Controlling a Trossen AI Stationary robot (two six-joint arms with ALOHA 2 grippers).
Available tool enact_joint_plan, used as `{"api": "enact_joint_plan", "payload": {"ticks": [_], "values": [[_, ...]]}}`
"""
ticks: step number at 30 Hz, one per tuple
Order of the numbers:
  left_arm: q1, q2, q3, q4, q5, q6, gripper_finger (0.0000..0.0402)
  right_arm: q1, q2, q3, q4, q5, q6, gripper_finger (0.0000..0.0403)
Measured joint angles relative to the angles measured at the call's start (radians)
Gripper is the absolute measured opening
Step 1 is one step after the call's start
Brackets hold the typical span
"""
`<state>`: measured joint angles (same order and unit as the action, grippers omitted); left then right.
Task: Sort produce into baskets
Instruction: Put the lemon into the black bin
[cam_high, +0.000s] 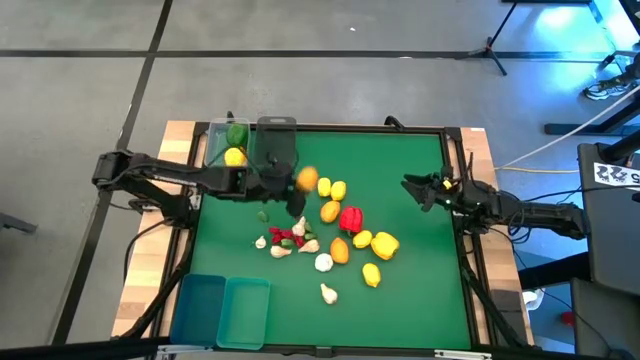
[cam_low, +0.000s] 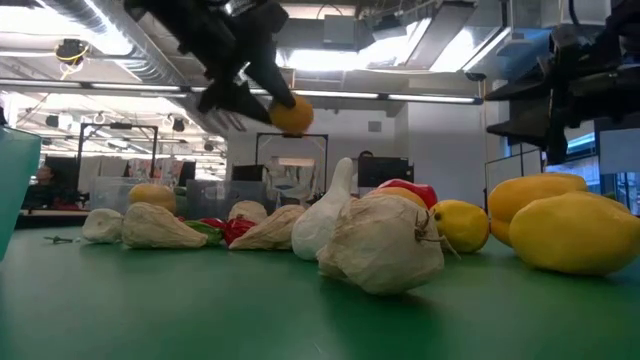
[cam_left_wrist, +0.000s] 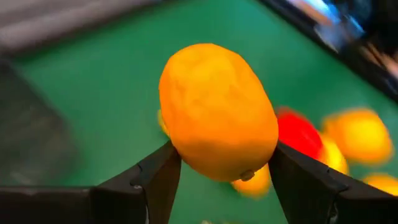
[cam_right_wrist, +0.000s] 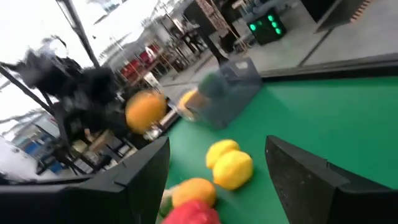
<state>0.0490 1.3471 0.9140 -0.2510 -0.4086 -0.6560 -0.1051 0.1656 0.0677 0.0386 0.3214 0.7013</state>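
The left gripper (cam_high: 300, 183) is clamped on an orange (cam_high: 307, 179), held above the green table (cam_high: 400, 170) near the clear baskets (cam_high: 226, 145) at the far edge; the low view confirms the orange (cam_low: 291, 115) is airborne, well above the garlic bulbs (cam_low: 380, 243) and lemons (cam_low: 575, 232). The left wrist view alone shows both fingers (cam_left_wrist: 152, 180) pressing the fruit's sides. The right gripper (cam_high: 420, 190) waits spread open at the table's right side, and two teal baskets (cam_high: 222, 310) sit at the near edge.
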Motion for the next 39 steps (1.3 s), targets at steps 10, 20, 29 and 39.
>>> {"api": "enact_joint_plan", "payload": {"ticks": [10, 20, 29, 39], "values": [[0.181, -0.011, 0.094, -0.140, 0.120, 0.075, 0.0226, 0.000, 0.030, 0.002, -0.051, -0.025, 0.029, 0.0261], [0.271, -0.011, 0.114, -0.288, -0.047, -0.087, 0.0226, 0.000, 0.030, 0.002, -0.071, -0.024, 0.027, 0.0261], [0.486, 0.068, 0.115, -0.289, 0.067, -0.174, 0.0226, 0.000, 0.030, 0.003, -0.099, -0.024, 0.024, 0.0261], [0.610, 0.154, 0.115, -0.291, 0.091, -0.121, 0.0226, 0.000, 0.030, 0.003, -0.098, -0.024, 0.025, 0.0261]]}}
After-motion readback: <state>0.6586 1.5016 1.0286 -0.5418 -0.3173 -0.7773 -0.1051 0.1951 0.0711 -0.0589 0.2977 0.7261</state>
